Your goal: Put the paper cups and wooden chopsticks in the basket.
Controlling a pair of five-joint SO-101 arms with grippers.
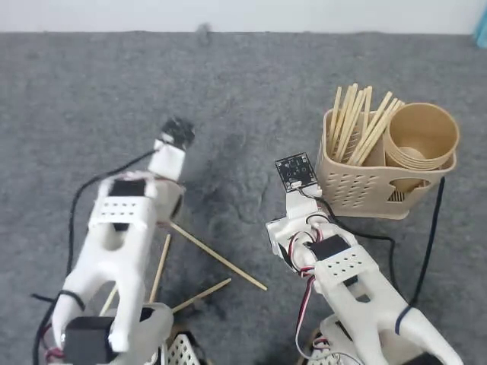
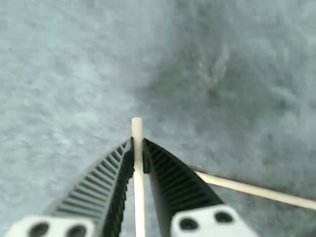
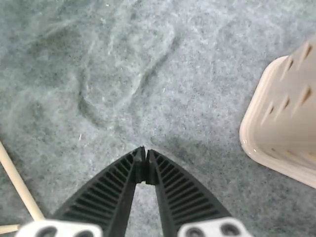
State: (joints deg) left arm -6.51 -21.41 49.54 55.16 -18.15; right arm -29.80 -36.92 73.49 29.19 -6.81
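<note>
My left fingers are pinched shut on one wooden chopstick, its tip poking just past them over the grey desk. It is light, stiff and smooth, so I expect it could swivel in so narrow a pinch; a hold nearer its middle should carry steadier. My right fingers are closed on nothing, near the basket, which holds the paper cups and a bundle of sticks. Loose chopsticks lie on the desk beside the left arm.

grey felt table cover below a pale wall strip
</note>
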